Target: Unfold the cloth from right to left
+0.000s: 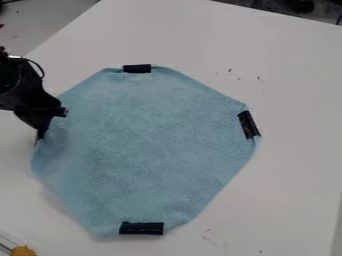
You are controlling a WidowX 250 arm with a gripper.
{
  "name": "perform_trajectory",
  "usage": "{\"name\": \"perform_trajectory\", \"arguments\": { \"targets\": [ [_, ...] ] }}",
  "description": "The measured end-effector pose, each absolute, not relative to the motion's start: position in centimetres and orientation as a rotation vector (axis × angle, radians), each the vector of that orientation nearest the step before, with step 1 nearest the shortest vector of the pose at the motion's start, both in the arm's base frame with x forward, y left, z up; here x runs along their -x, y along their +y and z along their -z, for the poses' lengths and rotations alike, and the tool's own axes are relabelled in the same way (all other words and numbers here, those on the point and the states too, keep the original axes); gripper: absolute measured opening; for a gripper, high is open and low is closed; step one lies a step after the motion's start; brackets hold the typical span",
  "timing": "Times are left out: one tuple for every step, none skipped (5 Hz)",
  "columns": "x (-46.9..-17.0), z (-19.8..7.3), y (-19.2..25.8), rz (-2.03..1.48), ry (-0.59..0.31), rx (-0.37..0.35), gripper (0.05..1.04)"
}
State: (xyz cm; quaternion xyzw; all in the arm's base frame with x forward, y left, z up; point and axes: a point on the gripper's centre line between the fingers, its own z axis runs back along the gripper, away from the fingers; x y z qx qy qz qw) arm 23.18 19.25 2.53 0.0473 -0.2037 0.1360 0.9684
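One yellow-orange thing [23,251], partly cut off at the bottom left of the view. Farther up, a black strip [141,228] on the near edge of the light blue cloth [147,145], spread wide on the white table [287,75], many-sided in outline. On the right edge, a slanted black strip [248,124]. Across from that, the black gripper [53,122], down at the cloth's left edge; cannot tell whether apart, together or clamped on the cloth. Another black strip [137,68] on the far edge. Beyond the table, dark things [300,5] at the top right.
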Motion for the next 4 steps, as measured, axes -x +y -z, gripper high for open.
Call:
{"name": "perform_trajectory", "arguments": {
  "targets": [
    [-21.9, -2.2, 20.5, -0.257, -0.41, -0.143, 0.227],
    [-20.7, -2.2, 21.3, -0.246, -0.415, -0.174, 0.484],
    [-20.4, -3.6, 22.1, -0.209, -0.427, -0.234, 0.791],
    [-20.1, -4.7, 22.6, -0.195, -0.396, -0.268, 1.002]
  ]
}}
